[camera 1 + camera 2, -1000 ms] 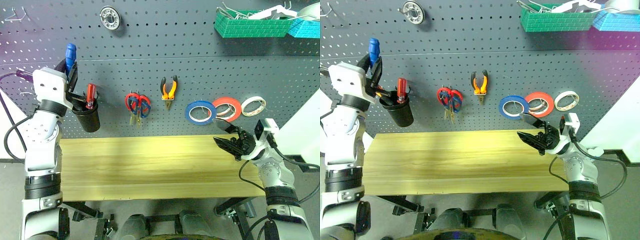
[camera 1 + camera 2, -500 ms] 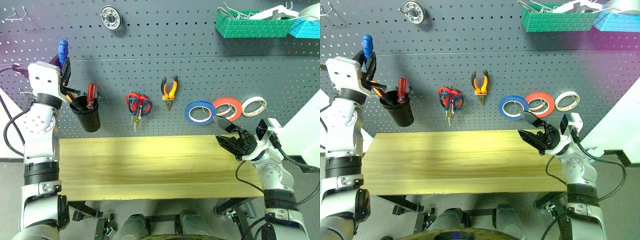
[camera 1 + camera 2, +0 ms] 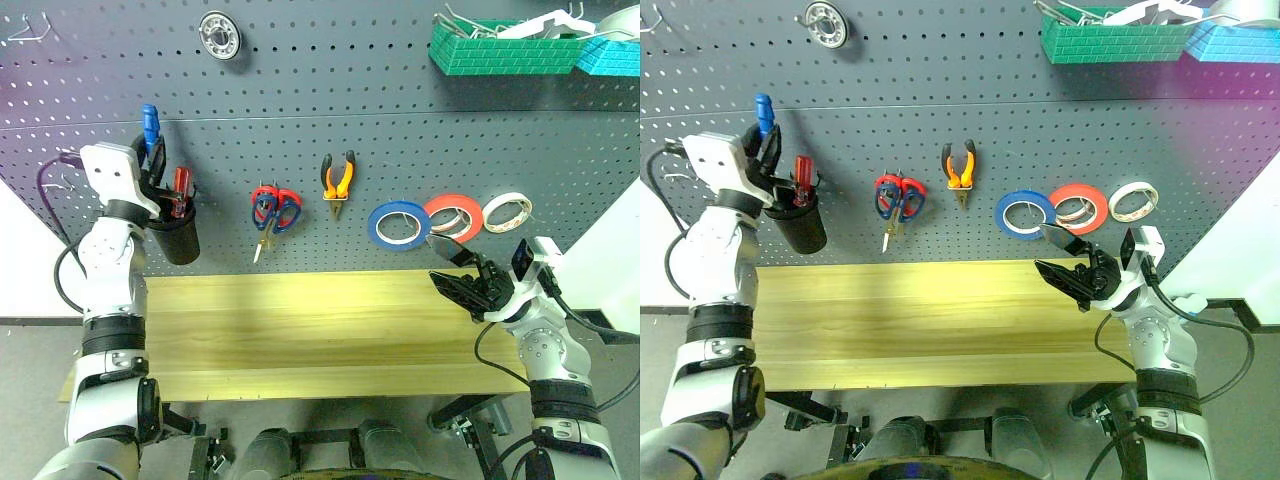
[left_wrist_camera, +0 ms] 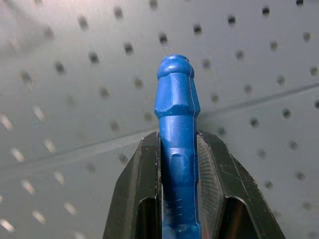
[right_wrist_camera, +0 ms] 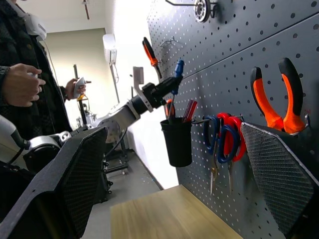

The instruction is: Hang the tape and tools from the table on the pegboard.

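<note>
On the pegboard (image 3: 300, 120), right of the black cup (image 3: 175, 237), scissors (image 3: 272, 212), pliers (image 3: 338, 180) and blue tape (image 3: 398, 224) already hang. My left tool (image 3: 152, 160) pinches the blue screwdriver (image 3: 149, 122) just above the cup; that remains. My right tool (image 3: 456, 272) is spread, over a tabletop (image 3: 300, 330) that looks bare.

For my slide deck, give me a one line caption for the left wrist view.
Left end effector shut on the blue-handled screwdriver, held close before the pegboard.

The blue-handled screwdriver (image 4: 177, 149) had its handle between the left gripper's fingers (image 4: 144, 199), its tip possibly over the black cup (image 3: 176, 238).
</note>
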Available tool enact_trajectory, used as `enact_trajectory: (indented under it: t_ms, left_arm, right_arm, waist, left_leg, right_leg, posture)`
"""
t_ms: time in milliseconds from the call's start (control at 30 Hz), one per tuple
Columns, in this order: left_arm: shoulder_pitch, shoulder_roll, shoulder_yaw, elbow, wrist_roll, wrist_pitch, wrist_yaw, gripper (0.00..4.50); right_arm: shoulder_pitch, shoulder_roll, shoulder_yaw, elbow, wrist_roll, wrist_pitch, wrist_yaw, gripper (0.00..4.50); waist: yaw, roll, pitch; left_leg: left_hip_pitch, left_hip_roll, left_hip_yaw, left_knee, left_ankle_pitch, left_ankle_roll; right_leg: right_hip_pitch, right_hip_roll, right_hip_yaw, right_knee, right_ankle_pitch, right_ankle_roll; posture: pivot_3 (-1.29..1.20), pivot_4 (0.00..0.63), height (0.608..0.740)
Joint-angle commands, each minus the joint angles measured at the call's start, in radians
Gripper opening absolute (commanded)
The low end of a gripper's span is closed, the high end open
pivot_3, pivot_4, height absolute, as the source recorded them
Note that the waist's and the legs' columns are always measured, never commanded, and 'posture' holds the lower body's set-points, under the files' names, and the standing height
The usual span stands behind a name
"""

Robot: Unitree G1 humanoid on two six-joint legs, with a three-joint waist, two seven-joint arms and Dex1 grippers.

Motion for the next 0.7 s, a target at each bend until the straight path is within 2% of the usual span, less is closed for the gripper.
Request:
enact_trajectory:
  t_ms: [33, 233, 433, 700]
  left_arm:
    - [0.001, -0.004, 0.008, -0.015, -0.003, -0.022, 0.014, 0.61]
    - [0.071, -0.017, 0.001, -0.032, 0.031, -0.043, 0.047, 0.61]
    - [0.137, -0.031, 0.007, -0.061, 0.008, -0.041, 0.035, 0.61]
    - [0.165, -0.037, 0.016, -0.090, -0.006, -0.038, 0.039, 3.31]
  right_arm:
    - [-0.008, -0.019, -0.017, -0.032, 0.001, -0.006, 0.000, 4.50]
    - [-0.008, -0.021, -0.019, -0.023, -0.004, -0.009, 0.003, 4.50]
    - [-0.012, -0.023, -0.019, -0.010, -0.014, -0.018, 0.006, 4.50]
    - [-0.021, -0.020, -0.014, 0.002, -0.024, -0.025, 0.009, 4.50]
  waist:
    - [-0.001, 0.000, 0.000]
    - [0.000, 0.000, 0.000]
    - [-0.001, 0.000, 0.000]
    - [0.001, 0.000, 0.000]
  left_leg:
    - [0.000, 0.000, 0.000, 0.000, 0.000, 0.000]
    - [0.000, 0.000, 0.000, 0.000, 0.000, 0.000]
    - [0.000, 0.000, 0.000, 0.000, 0.000, 0.000]
    - [0.000, 0.000, 0.000, -0.001, 0.000, 0.000]
  right_leg:
    - [0.000, 0.000, 0.000, 0.000, 0.000, 0.000]
    - [0.000, 0.000, 0.000, 0.000, 0.000, 0.000]
    - [0.000, 0.000, 0.000, 0.000, 0.000, 0.000]
    - [0.000, 0.000, 0.000, 0.000, 0.000, 0.000]
  posture:
    - [-0.10, 0.000, 0.730]
    - [-0.10, 0.000, 0.730]
    - [-0.10, 0.000, 0.730]
    - [-0.09, 0.000, 0.730]
